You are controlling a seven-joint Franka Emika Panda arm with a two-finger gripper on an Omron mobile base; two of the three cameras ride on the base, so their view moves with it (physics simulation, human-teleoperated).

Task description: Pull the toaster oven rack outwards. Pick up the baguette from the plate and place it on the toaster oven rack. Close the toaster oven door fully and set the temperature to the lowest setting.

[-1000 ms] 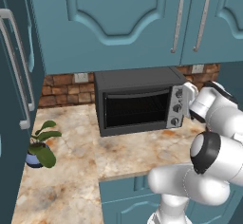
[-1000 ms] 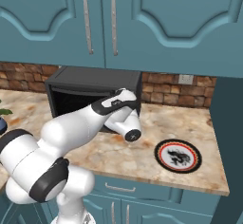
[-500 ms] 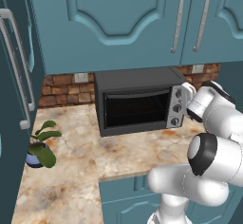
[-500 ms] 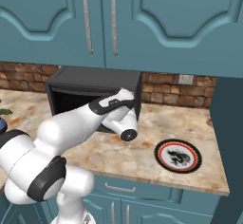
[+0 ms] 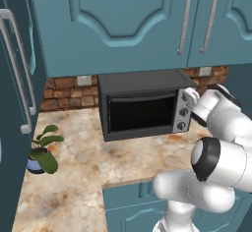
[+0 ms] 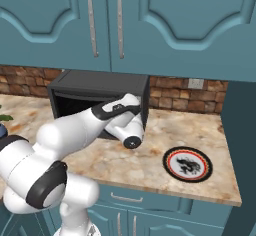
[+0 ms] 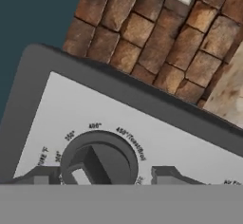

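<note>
Where legible, knob (image 7: pixel 99 161) markings "400°", "450°/Toast/Broil".

Toaster oven (image 5: pixel 142 105) matt dark metal, seemingly; counter (image 5: pixel 138 157) glossy marble-like.

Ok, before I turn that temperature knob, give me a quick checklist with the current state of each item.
1. Toaster oven door fully closed: ok, it sits flush in the left base view.
2. Tool lined up on the top knob: ok, its fingertips stand either side of the knob.
3. Tool closed on the knob: cannot tell.
4. Baguette on the rack: cannot tell; the plate holds no bread.
5. Knob's present setting: cannot tell, the dial marks are blurred.
</note>
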